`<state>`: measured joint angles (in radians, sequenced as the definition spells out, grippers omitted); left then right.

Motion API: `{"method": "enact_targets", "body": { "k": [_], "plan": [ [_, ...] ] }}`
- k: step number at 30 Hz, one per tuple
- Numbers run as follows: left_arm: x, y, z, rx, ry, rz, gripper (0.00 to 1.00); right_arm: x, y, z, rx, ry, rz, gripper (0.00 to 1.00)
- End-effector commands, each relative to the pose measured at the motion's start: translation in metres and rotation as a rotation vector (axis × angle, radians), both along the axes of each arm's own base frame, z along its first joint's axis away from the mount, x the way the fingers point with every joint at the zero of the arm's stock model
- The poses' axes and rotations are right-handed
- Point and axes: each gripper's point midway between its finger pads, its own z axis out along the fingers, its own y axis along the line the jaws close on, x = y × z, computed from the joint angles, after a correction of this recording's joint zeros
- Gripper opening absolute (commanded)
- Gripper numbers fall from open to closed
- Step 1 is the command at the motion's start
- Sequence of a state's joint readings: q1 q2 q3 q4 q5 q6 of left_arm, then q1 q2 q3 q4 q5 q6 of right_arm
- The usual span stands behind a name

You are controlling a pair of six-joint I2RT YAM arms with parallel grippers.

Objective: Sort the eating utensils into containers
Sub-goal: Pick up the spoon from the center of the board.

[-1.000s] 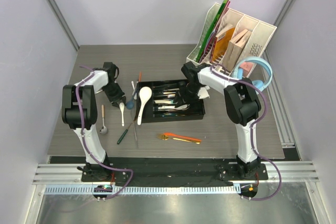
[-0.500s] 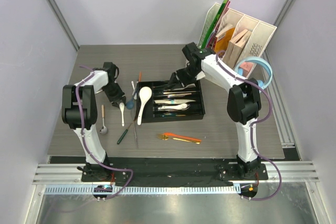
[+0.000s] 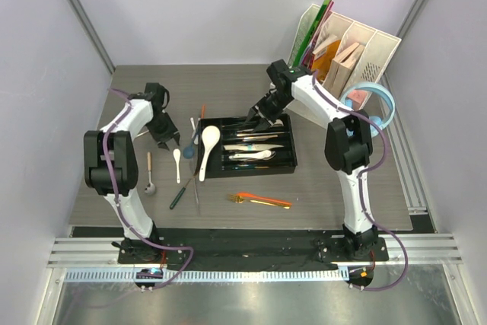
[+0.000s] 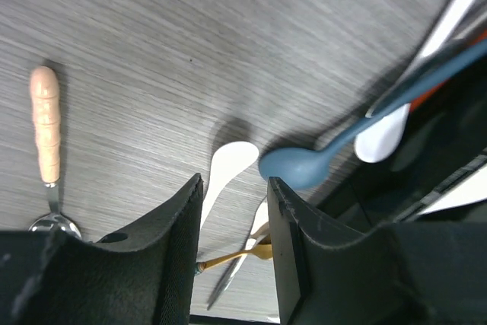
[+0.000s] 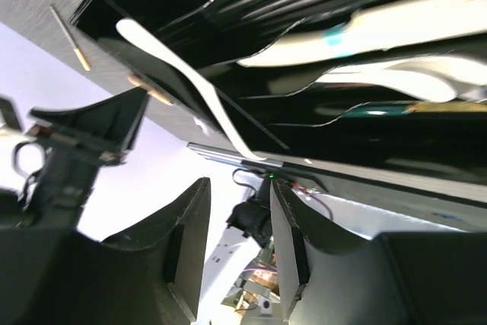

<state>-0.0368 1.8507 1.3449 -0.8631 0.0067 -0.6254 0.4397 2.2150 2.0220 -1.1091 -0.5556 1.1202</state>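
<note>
Overhead, we see a black cutlery tray (image 3: pixel 251 171) mid-worktop (image 3: pixel 228 89), holding steel cutlery (image 3: pixel 255 139), with a white soup spoon (image 3: pixel 207 146) across its 9 o'clock rim. Our right hand (image 5: pixel 237 192) hangs over the 12 o'clock rim, fingers narrowly parted, gripping nothing. Our left hand (image 4: pixel 232 188) hovers at the tray's 9 o'clock, narrowly parted and empty, near a blue spoon (image 4: pixel 293 167). An orange utensil and a gold fork lie at 6 o'clock.

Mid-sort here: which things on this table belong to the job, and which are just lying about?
Job: black cutlery tray; white ceramic spoon lying across its left rim; blue spoon; wooden-handled spoon; orange utensil; gold fork; the other loose cutlery left of the tray.
Lying about: white file organiser; light-blue headphones.
</note>
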Motion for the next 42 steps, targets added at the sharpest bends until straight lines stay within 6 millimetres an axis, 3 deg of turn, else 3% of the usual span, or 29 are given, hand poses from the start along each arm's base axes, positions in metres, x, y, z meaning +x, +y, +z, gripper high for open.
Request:
{"method": "enact_targets", "body": {
  "k": [1, 7, 14, 23, 37, 40, 42],
  "plan": [
    [0.006, 0.005, 0.019, 0.019, -0.025, 0.026, 0.39, 0.001, -0.023, 0.040, 0.075, -0.113, 0.043, 0.43],
    [-0.008, 0.006, 0.015, 0.031, 0.004, 0.014, 0.39, -0.005, -0.047, 0.036, 0.074, -0.105, 0.042, 0.43],
    [-0.028, 0.002, -0.004, 0.022, 0.067, -0.035, 0.40, -0.004, -0.074, 0.025, 0.062, -0.100, 0.027, 0.43],
    [-0.041, -0.003, -0.023, 0.026, 0.139, -0.074, 0.39, -0.015, -0.083, 0.003, 0.052, -0.048, 0.043, 0.42],
    [-0.059, -0.015, -0.054, -0.017, 0.246, -0.106, 0.38, -0.014, -0.094, -0.005, 0.040, -0.037, 0.021, 0.42],
    [-0.064, -0.019, -0.058, -0.039, 0.276, -0.114, 0.26, -0.014, -0.097, -0.007, 0.038, -0.034, 0.015, 0.42],
    [-0.069, -0.021, -0.063, -0.053, 0.299, -0.120, 0.06, -0.013, -0.098, -0.008, 0.038, -0.035, 0.013, 0.41]
  ]
}}
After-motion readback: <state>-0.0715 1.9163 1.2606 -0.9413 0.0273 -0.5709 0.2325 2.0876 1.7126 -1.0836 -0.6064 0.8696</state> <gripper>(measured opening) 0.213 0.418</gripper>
